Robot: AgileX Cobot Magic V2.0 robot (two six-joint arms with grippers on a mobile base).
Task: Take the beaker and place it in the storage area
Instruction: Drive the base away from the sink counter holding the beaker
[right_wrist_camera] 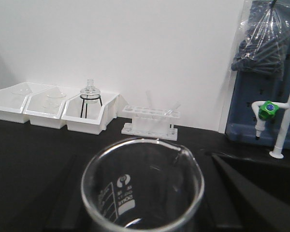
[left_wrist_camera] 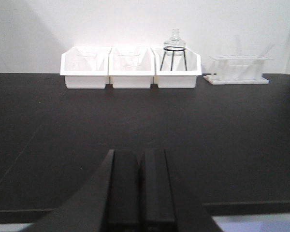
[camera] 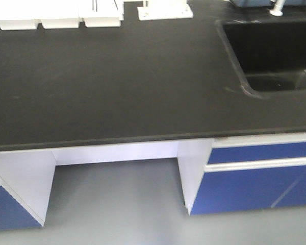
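The beaker [right_wrist_camera: 142, 186], clear glass with a pour lip and white markings, fills the bottom of the right wrist view. It stands upright between the dark fingers [right_wrist_camera: 244, 198] of my right gripper [right_wrist_camera: 144, 203], which is shut on it above the black bench top [right_wrist_camera: 34, 154]. My left gripper [left_wrist_camera: 141, 186] is shut and empty, its fingers pressed together in front of the bench, higher than its top. Only a bit of the right gripper and the beaker shows at the right edge of the front view. This bench has a sink and white racks; the storage area is out of view.
Three white bins [left_wrist_camera: 130, 72] line the back wall, one holding a flask on a black stand [left_wrist_camera: 174, 48]. A white test tube rack [right_wrist_camera: 150, 123] stands beside them. The sink [camera: 275, 56] is at the right, with a tap [right_wrist_camera: 280, 121] and a blue pegboard [right_wrist_camera: 266, 48].
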